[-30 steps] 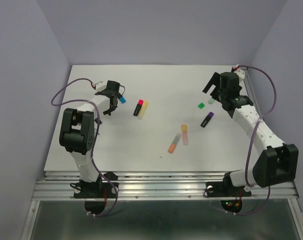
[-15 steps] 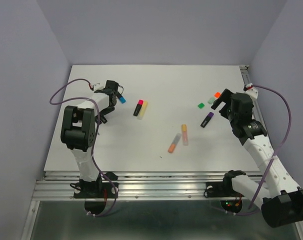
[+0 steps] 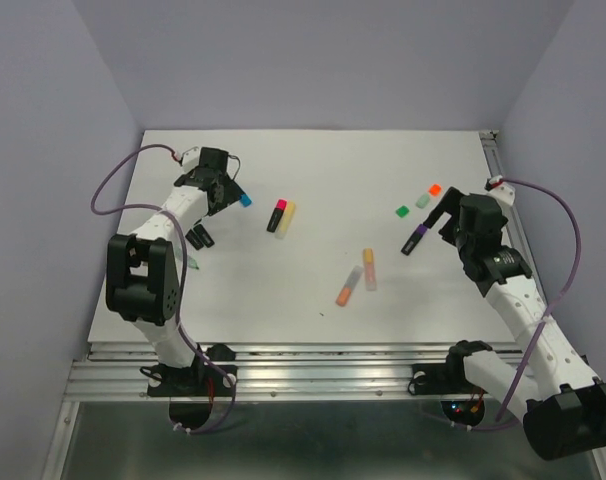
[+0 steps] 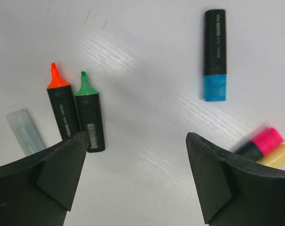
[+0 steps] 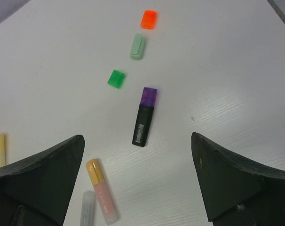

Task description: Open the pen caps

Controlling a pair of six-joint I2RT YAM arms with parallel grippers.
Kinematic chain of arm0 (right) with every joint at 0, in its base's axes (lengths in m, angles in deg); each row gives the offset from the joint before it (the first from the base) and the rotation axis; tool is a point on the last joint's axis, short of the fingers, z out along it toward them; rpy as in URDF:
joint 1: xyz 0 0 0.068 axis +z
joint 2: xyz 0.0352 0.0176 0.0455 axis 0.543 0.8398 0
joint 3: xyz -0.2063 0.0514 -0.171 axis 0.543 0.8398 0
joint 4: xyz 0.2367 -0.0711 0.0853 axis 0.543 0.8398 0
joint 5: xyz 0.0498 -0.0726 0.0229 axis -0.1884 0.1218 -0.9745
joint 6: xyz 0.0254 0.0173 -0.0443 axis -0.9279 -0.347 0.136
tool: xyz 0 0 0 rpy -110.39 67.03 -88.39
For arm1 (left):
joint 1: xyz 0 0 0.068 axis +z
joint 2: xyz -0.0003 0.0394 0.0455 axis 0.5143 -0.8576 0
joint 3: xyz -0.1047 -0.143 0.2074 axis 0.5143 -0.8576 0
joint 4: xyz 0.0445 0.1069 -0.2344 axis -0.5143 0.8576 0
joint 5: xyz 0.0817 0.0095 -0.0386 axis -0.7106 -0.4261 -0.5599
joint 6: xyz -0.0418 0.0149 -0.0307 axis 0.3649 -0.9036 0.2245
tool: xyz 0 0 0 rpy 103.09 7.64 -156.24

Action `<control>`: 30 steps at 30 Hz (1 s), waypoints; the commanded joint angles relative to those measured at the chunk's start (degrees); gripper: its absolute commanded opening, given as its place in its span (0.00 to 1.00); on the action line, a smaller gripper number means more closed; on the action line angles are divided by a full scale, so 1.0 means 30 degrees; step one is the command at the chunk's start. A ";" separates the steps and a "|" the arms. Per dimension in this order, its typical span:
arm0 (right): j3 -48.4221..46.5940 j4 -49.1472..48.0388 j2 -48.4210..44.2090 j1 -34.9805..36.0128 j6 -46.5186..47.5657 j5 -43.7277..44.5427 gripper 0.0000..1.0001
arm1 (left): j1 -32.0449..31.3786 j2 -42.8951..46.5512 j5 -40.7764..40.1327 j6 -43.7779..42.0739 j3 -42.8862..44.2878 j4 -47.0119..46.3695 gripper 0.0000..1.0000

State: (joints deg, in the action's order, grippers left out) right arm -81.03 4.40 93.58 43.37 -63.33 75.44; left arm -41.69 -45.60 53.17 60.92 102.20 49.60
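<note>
Table [image 3: 313, 160] from above: white, with the left gripper [image 3: 219, 195] over its 10 o'clock area, jaws spread and empty. The blue cap [image 3: 245, 199] lies just at the gripper's 3 o'clock side, seated on a black pen. At the gripper's 7 o'clock, two uncapped pens [image 3: 198, 237] lie side by side. Toward the middle, the pink cap [image 3: 281, 205] and yellow cap [image 3: 290, 209] sit on two pens that touch. The right gripper [image 3: 441, 218] is over the 3 o'clock side, fingers apart, gripping nothing. The purple cap [image 3: 421, 231] is on its black pen at that gripper's 8 o'clock. The green cap [image 3: 403, 211], mint cap [image 3: 422, 201] and orange cap [image 3: 435, 189] lie loose in a line at its 11 o'clock. Two pastel pens [image 3: 355, 280] lie near the centre.

In the left wrist view, the fingers [image 4: 62, 169] fill the lower corners with a wide gap of bare table between them. The blue cap is at 2 o'clock, on the near end of its pen. At 9 o'clock an orange-tipped pen [image 4: 62, 110] and a green-tipped pen [image 4: 89, 117] lie parallel, tips toward 12, both without caps. A pale clear piece [image 4: 25, 132] lies beside them; whether it is a cap or a pen cannot be told. The pink and yellow caps show at 4 o'clock, just above the right finger.

In the right wrist view, the fingers [image 5: 43, 174] stand wide apart. The purple cap is central, on the 12 o'clock end of its pen. The green cap lies at 11 o'clock, the mint and orange caps toward 12, each apart from the others. The pastel pens lie at 7 o'clock.
</note>
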 commanded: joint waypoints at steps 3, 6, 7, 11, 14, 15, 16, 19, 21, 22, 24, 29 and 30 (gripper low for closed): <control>0.0434 -0.0783 -0.0423 -0.0124 0.0293 0.0440 1.00 | 0.0095 -0.2082 0.1145 -0.0479 0.4189 0.0614 0.98; 0.0434 -0.0724 -0.0393 -0.0095 0.0293 0.0673 1.00 | 0.0095 -0.3987 0.1204 -0.0245 0.6534 0.1552 0.99; 0.0492 -0.0724 -0.0422 -0.0124 0.0264 0.0674 1.00 | 0.0124 -0.4426 0.1146 -0.0041 0.7119 0.1815 0.99; 0.0668 -0.0900 -0.0393 -0.0095 0.0264 0.0615 1.00 | 0.0095 -0.6654 0.1409 -0.0127 1.0278 0.2460 0.99; 0.0698 -0.0959 -0.0305 -0.0095 0.0322 0.0440 1.00 | 0.0095 -0.8377 0.1498 -0.0128 1.2562 0.3306 0.99; 0.0698 -0.0988 -0.0247 -0.0095 0.0351 0.0439 1.00 | 0.0095 -0.9314 0.1323 0.0105 1.3212 0.3747 0.99; 0.0727 -0.0988 -0.0247 -0.0095 0.0351 0.0468 1.00 | 0.0095 -0.9323 0.1263 0.0165 1.3857 0.4157 0.99; 0.0873 -0.1075 -0.0247 -0.0124 0.0322 0.0789 1.00 | 0.0095 -1.0872 0.1322 0.0341 1.5209 0.4893 0.99; 0.1339 -0.1367 -0.0218 -0.0124 0.0263 0.1024 1.00 | 0.0095 -1.1197 0.1234 0.0487 1.5590 0.5098 0.99; 0.1371 -0.1427 -0.0159 -0.0095 0.0263 0.1083 1.00 | 0.0124 -1.1575 0.0943 0.0575 1.5795 0.5273 0.99; 0.1138 -0.1253 0.0016 -0.0095 0.0292 0.0764 1.00 | 0.0095 -1.1958 0.0795 0.0634 1.6379 0.5711 0.99; 0.1049 -0.0988 -0.0041 -0.0095 0.0205 0.1023 1.00 | 0.0095 -1.2954 0.1263 0.0781 1.6880 0.6035 0.99; 0.1078 -0.1017 -0.0129 -0.0095 0.0205 0.1083 1.00 | 0.0095 -1.3072 0.1292 0.0810 1.6939 0.6123 0.98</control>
State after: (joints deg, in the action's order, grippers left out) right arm -78.25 3.11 94.30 43.37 -63.09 76.58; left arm -41.69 -84.44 57.52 62.53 149.63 64.83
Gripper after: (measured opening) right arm 0.998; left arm 0.986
